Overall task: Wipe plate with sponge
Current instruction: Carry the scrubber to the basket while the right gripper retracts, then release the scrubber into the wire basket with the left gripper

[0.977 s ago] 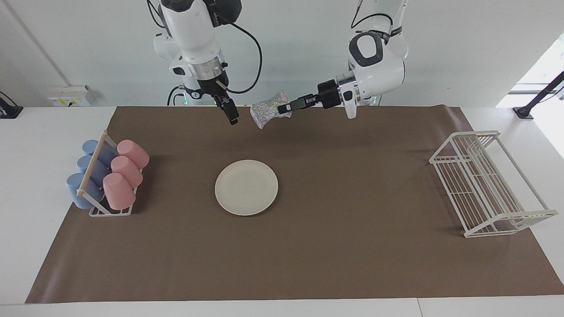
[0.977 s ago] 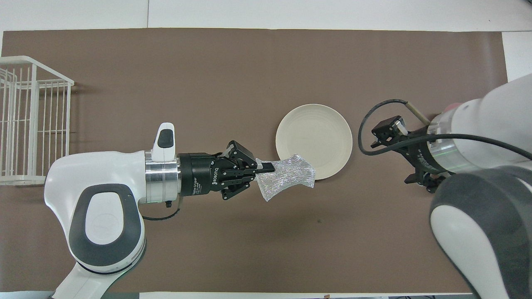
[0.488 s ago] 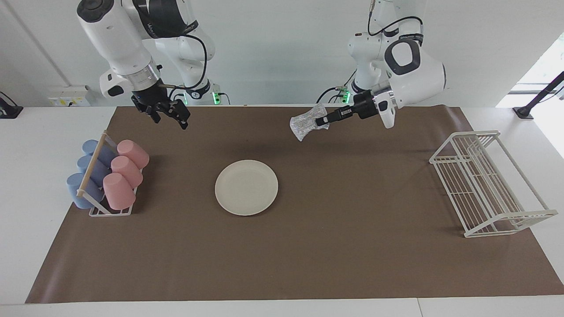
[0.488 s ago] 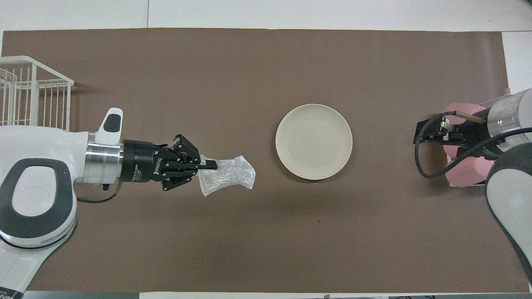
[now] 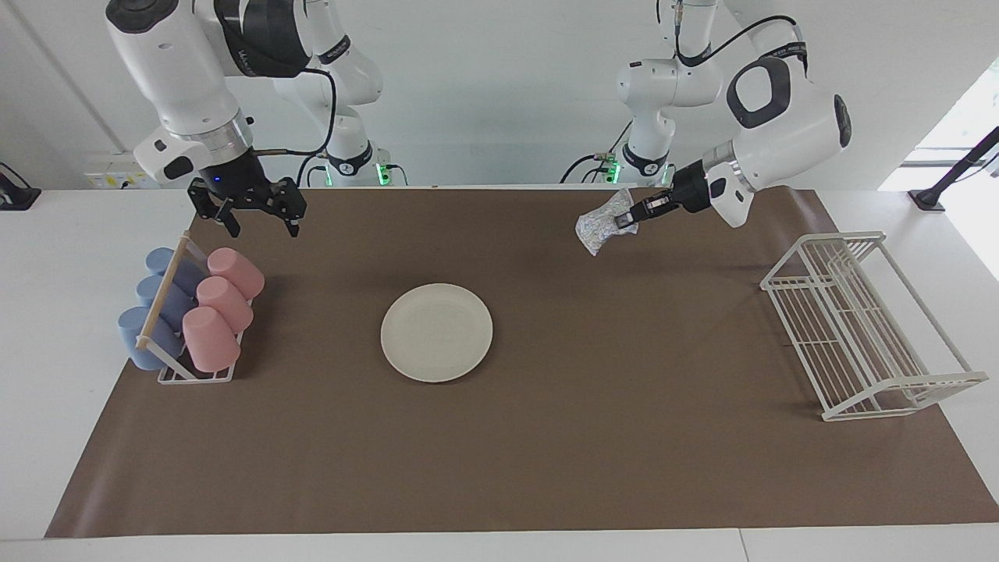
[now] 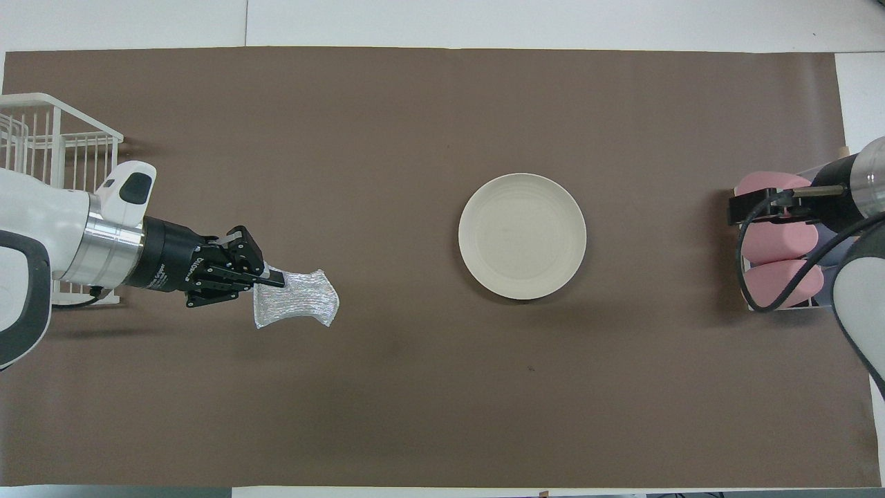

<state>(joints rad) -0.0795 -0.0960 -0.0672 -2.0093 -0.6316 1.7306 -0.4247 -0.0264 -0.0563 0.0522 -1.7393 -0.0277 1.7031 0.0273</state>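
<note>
While the right gripper (image 5: 261, 226) hung wide open over the brown mat (image 5: 546, 437) beside the rack of pink and blue cups (image 5: 191, 308), the plate (image 5: 436, 332) lay flat in the middle of the mat on the desk. Well apart from the plate, the left gripper (image 5: 627, 222) pinched the sponge (image 5: 599, 226) tight, up in the air over the mat near the white wire rack (image 5: 858, 328).

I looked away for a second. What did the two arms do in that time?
Both drew apart from the middle. The left gripper, still shut on the sponge, carried it toward the wire rack. The right gripper, open, swung over toward the cups. The plate stayed put.
</note>
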